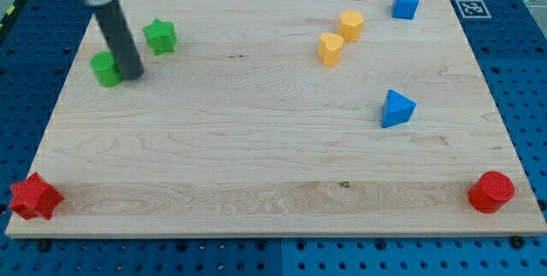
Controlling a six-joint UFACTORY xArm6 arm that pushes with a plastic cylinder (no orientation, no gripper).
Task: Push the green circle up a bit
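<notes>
The green circle (105,70) lies near the board's left edge, in the upper part of the view. My rod comes down from the top left and my tip (134,76) rests against the circle's right side, partly covering it. A green star (160,36) lies just up and to the right of the tip, apart from it.
A yellow heart (331,48) and a yellow hexagon (350,25) lie at upper centre-right. A blue cube (405,3) is at the top right, a blue triangle (397,108) at mid right. A red star (34,196) sits at the bottom left corner, a red circle (491,191) at the bottom right.
</notes>
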